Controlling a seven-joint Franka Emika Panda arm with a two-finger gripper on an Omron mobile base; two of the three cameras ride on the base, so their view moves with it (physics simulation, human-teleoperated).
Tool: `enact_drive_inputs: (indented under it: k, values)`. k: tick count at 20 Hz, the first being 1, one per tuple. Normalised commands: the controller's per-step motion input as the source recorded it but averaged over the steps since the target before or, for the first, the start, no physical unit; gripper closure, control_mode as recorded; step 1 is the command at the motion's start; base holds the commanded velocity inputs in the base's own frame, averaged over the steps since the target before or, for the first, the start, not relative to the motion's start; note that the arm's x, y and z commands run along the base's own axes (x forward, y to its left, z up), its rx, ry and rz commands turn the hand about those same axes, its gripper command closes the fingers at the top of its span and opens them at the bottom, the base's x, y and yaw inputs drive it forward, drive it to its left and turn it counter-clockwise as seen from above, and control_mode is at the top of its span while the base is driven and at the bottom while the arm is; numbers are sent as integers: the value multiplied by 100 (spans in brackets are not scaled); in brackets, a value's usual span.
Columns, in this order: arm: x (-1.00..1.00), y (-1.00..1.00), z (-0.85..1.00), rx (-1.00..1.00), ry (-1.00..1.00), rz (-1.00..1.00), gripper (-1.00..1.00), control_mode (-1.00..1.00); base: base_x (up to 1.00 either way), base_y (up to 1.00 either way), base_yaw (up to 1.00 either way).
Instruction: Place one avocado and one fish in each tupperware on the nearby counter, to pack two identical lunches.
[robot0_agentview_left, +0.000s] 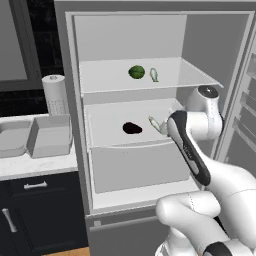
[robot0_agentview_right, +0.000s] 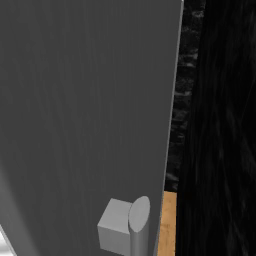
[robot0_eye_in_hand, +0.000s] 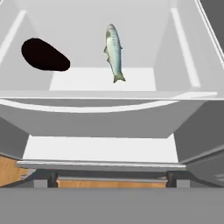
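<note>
Dark avocado (robot0_eye_in_hand: 43, 55) beside fish (robot0_eye_in_hand: 113, 51) (same fridge shelf), gripper state cannot be told

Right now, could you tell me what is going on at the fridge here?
The robot arm is reaching into the open fridge. On the middle shelf lie a dark avocado and a fish; the hand view looks along the gripper at this pair. On the top shelf sit a green avocado and a second fish. Two tupperware containers wait on the counter to the left, beside a paper towel roll.
</note>
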Motion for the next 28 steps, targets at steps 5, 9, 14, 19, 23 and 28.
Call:
enact_drive_inputs:
  k: [5,9,14,19,23,28]
  values:
    - [62,-1,-5,0,0,7,-100,-100,0,0,0]
    - [95,0,-18,0,0,10,-100,-100,0,0,0]
    - [73,0,-30,0,0,9,-100,-100,0,0,0]
    - [62,0,-35,0,0,4,-100,-100,0,0,0]
    - [66,0,-28,0,0,3,-100,-100,0,0,0]
    - [67,0,-29,0,0,2,-100,-100,0,0,0]
